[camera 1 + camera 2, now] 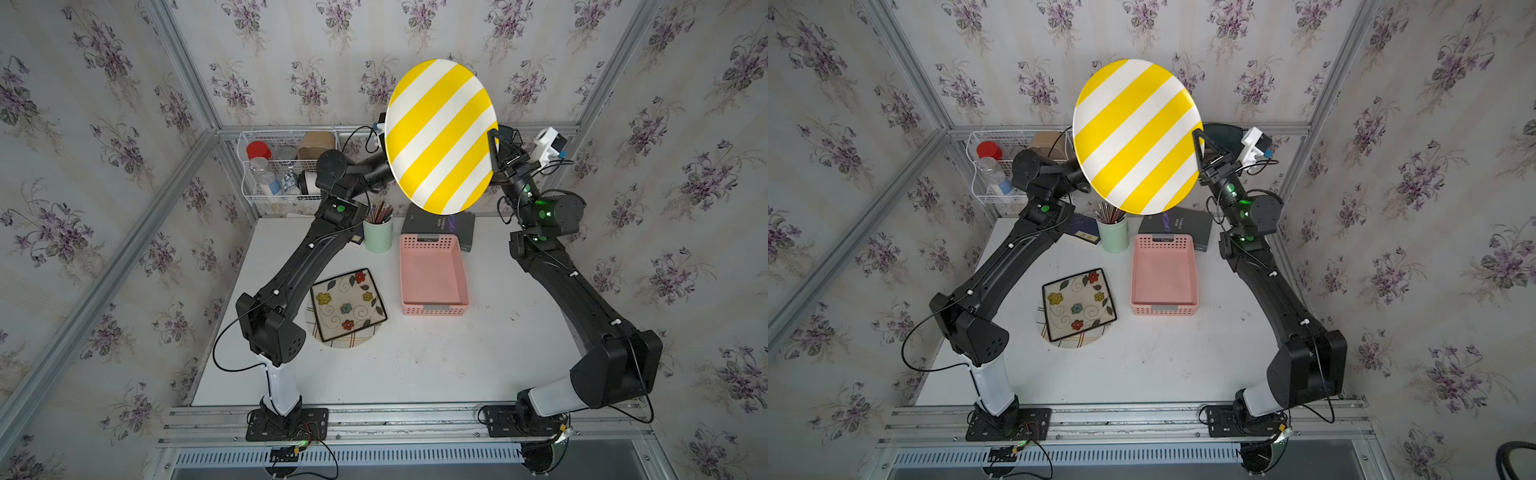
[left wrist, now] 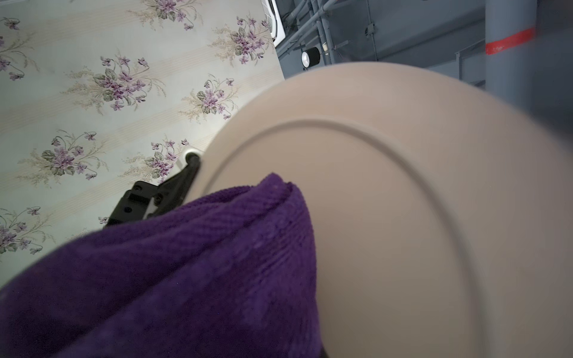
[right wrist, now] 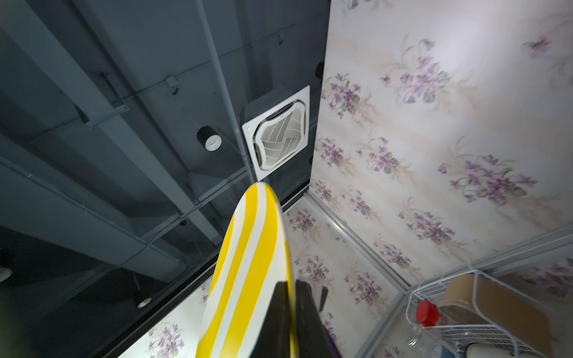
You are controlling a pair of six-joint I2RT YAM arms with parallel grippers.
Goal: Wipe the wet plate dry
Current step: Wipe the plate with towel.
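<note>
Both top views: the striped plate (image 1: 440,133) (image 1: 1138,133) stands on edge above the tabletop (image 1: 415,365), face to camera, its rim clamped by the right pincer (image 1: 493,137); a pink basket (image 1: 432,274) lies below. Left wrist: a purple cloth (image 2: 186,263), gripped in the closed, hidden left pincer, presses the plate's plain back. Right wrist: the plate is seen edge-on.

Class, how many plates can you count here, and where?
3. A yellow-striped plate is held aloft in the right gripper; a square floral plate lies on the table, atop a largely hidden round plate. Others may hide beneath.
</note>
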